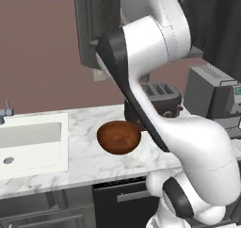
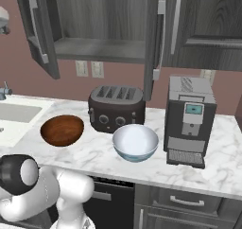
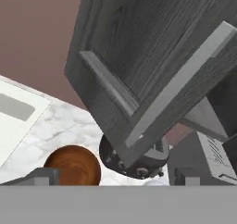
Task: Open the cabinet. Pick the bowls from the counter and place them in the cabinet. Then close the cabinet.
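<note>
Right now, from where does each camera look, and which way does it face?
Left base view: behind the arm on its left, facing forward and down at the counter, the sink and the brown bowl; the white arm covers the right side.
Right base view: behind on the right, facing the open cabinet, toaster, white bowl and coffee machine; the arm is at the lower left.
Hand view: on the hand, facing the cabinet door and down to the counter; the open claw is at the bottom.
All three share the brown bowl and the toaster.

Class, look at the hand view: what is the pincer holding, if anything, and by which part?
Nothing. The pincer stands open, with the open cabinet door ahead of it; both bowls sit on the counter.
</note>
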